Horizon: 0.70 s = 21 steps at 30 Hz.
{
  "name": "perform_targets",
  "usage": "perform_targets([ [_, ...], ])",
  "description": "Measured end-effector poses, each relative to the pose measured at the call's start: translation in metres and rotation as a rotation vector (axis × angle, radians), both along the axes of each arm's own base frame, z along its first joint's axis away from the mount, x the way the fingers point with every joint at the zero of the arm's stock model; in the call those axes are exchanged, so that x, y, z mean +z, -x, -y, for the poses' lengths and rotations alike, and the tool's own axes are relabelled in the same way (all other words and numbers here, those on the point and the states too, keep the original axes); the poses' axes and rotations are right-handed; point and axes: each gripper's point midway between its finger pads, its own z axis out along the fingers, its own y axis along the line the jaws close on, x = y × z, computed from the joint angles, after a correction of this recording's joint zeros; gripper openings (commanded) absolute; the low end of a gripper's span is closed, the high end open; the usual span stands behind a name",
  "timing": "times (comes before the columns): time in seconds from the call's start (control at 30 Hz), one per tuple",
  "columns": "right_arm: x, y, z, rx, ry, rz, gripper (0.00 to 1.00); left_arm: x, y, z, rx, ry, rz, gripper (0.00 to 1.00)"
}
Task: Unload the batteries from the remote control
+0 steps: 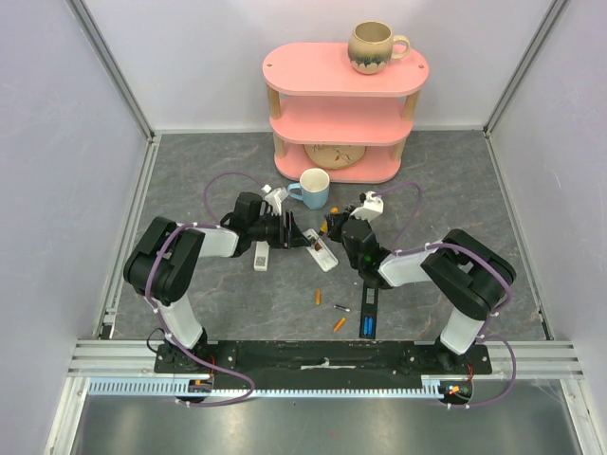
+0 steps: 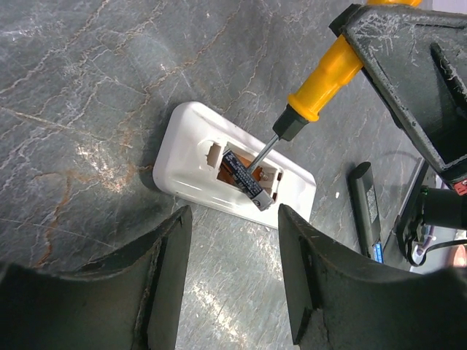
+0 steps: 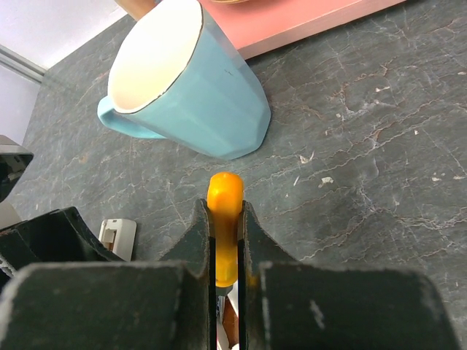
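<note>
A white remote (image 2: 186, 164) lies back-up on the table with its battery bay open; it also shows in the top view (image 1: 323, 254). A dark battery (image 2: 244, 179) sits tilted in the bay, one end raised. My right gripper (image 3: 225, 240) is shut on an orange-handled screwdriver (image 3: 224, 200), whose tip (image 2: 257, 162) touches that battery. My left gripper (image 2: 233, 281) is open and empty, hovering just left of the remote. Two orange batteries (image 1: 318, 298) (image 1: 339, 324) and a silvery one (image 1: 340, 308) lie loose on the table.
A black remote (image 1: 368, 305) with blue cells at its near end lies right of the loose batteries. A white piece (image 1: 262, 254) lies left of the remote. A blue mug (image 1: 312, 188) stands just behind the grippers. A pink shelf (image 1: 343, 104) carries a beige mug (image 1: 373, 46).
</note>
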Motion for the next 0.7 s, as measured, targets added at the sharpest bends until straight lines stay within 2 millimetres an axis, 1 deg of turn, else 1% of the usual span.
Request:
perform_targets([
  [0.27, 0.004, 0.001, -0.001, -0.038, 0.038, 0.014, 0.00, 0.000, -0.001, 0.002, 0.000, 0.008, -0.004, 0.57],
  [0.53, 0.014, 0.016, -0.010, -0.078, 0.161, 0.096, 0.00, 0.000, 0.001, 0.003, -0.013, 0.017, -0.013, 0.56],
  [0.7, 0.015, 0.015, -0.009, -0.122, 0.184, 0.125, 0.00, 0.000, 0.000, 0.003, -0.013, 0.018, -0.013, 0.56],
])
